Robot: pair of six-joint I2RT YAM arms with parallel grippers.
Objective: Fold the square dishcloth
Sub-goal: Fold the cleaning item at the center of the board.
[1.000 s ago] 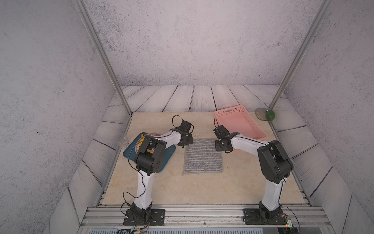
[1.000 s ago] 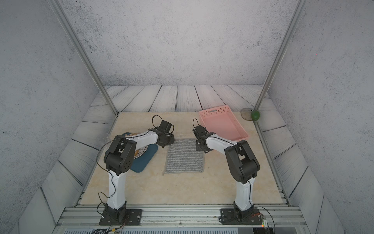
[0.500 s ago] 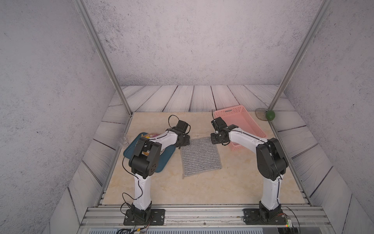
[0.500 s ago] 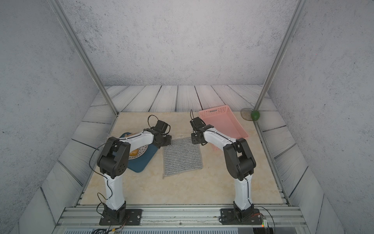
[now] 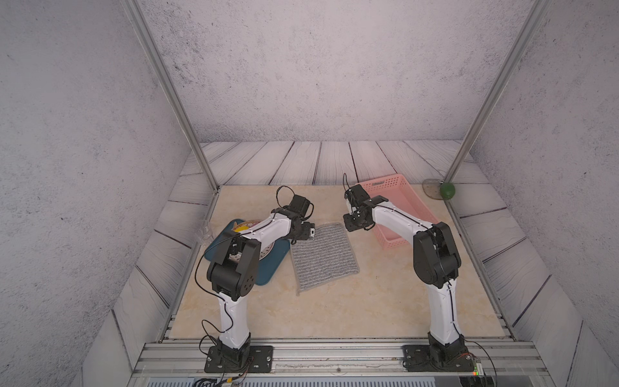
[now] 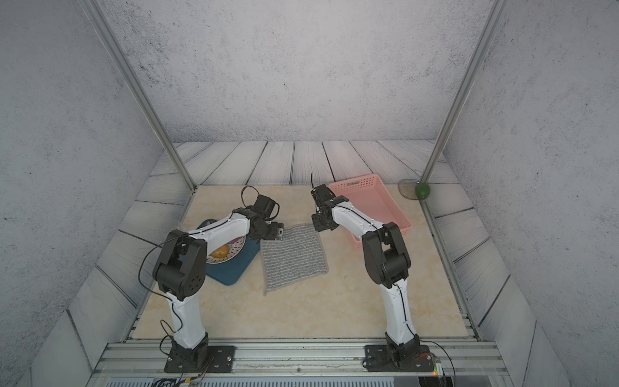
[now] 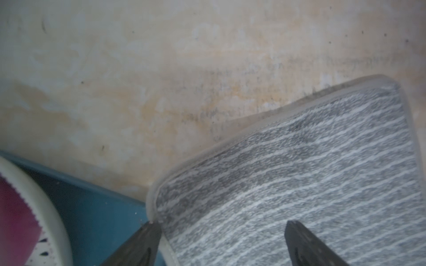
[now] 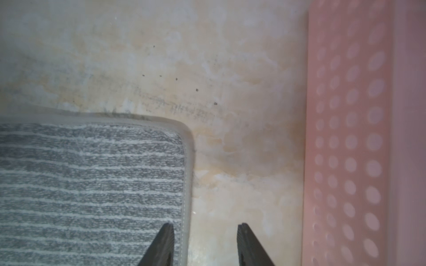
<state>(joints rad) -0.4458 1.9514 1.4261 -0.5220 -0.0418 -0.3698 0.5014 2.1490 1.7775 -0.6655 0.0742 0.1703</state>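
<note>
Left pincer (image 7: 221, 223): released, fingers spread wide, nothing held. It sits low over the corner of the square dishcloth (image 5: 323, 256) turned away from the pink basket (image 5: 392, 239), one finger at the hem, the other over the pile.
Right pincer (image 8: 205, 224): fingers parted, nothing between them. It hangs above the cloth corner nearest the basket, straddling the hem, with one finger over cloth and one over bare worktop (image 8: 242, 161).
Dishcloth's place: flat on the worktop near the basket but apart from it, a strip of bare surface between. Its edge away from the basket meets the teal mat (image 6: 231, 271).
Done so far: nothing, by my reading. No crease or doubled layer shows.
Left to do: the whole fold. Both corners must be gripped, carried across to the opposite edge and let go.
Only in both top views: the cloth's whole outline, lying askew to the basket; and its near edge, which neither pincer reaches.
Only in the wrist views: the pale stitched hem and exactly where each finger stands against it. The right wrist view shows the basket's perforated wall close up; the left shows the cloth corner against the mat's rim.
</note>
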